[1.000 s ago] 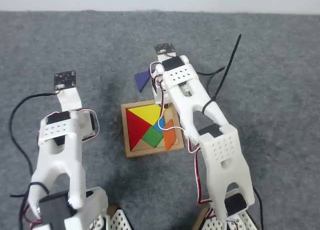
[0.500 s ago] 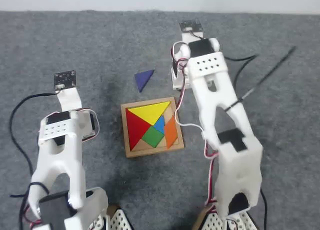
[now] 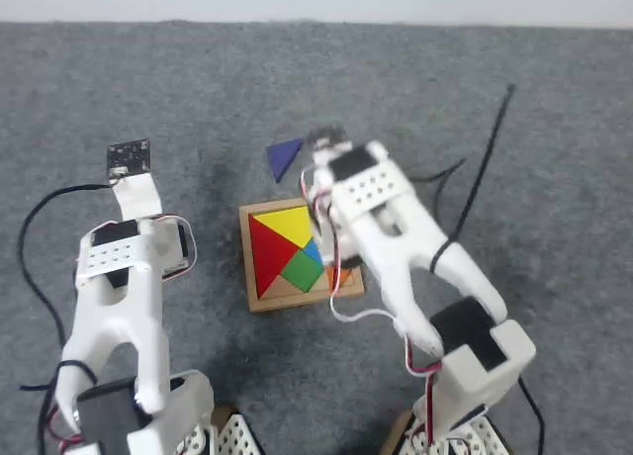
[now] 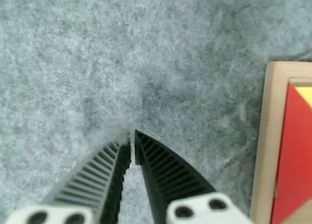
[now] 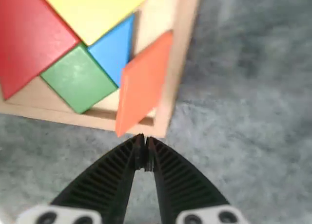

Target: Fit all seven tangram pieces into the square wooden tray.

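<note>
Trouble is most likely with the orange piece (image 5: 144, 83). It lies crooked in the tray (image 5: 187, 34), with one long edge up on the tray's rim and one corner out over the rim, so it is not seated flat. The right gripper (image 5: 145, 151) is closed and holds nothing, and its tips are just outside the tray, near that corner.

If this gripper pushes the orange piece while it is tilted, I think the piece may ride over the rim and fall out of the tray. It may also jam against the blue piece (image 5: 114, 46) and the green piece (image 5: 78, 78) and lift them. A hard push could also move the whole tray on the grey carpet, because nothing holds it.

The left gripper (image 4: 132, 136) is closed too, empty, and beside the tray on the side of the red piece (image 4: 297, 156), not touching it.

The dark blue triangle (image 3: 285, 155) is on the carpet outside the tray, beyond its far side. Its free place in the tray may be blocked if the orange piece stays crooked.
</note>
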Robot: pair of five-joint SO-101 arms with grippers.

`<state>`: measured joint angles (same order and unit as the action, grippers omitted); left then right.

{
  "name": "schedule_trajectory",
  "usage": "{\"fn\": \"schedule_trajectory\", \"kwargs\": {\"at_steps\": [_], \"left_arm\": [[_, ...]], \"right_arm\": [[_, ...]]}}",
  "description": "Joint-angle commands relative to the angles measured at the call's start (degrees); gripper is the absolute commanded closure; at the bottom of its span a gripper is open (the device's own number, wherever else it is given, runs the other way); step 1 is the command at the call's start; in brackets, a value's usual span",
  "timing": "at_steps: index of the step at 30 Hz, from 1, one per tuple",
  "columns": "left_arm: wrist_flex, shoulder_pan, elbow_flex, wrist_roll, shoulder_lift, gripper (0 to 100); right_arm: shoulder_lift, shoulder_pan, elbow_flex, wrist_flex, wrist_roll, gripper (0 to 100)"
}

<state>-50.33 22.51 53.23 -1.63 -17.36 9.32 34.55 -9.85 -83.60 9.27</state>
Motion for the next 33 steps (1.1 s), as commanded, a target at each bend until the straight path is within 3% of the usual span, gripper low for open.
{"fn": "schedule_trajectory", "kwargs": {"at_steps": [1, 7, 13, 26, 33], "left_arm": [[1.1, -0.4, -0.3, 0.9, -1.8, 99], [1.1, -0.4, -0.3, 0.9, -1.8, 99], [1.1, -0.4, -0.3, 0.9, -1.8, 99], [1.1, -0.4, -0.3, 0.9, -1.8, 99], [1.1, -0.4, -0.3, 0.9, -1.8, 99]], "right_arm": [[-4.5, 1.1, -6.9, 9.0, 0.9, 99.1], [-4.1, 0.8, -10.8, 17.6, 1.0, 99.1], [2.5, -3.9, -6.9, 20.8, 0.9, 99.1], [3.9, -6.7, 11.2, 6.4, 0.5, 99.1], [5.3, -1.5, 12.0, 4.0, 0.9, 99.1]]}}
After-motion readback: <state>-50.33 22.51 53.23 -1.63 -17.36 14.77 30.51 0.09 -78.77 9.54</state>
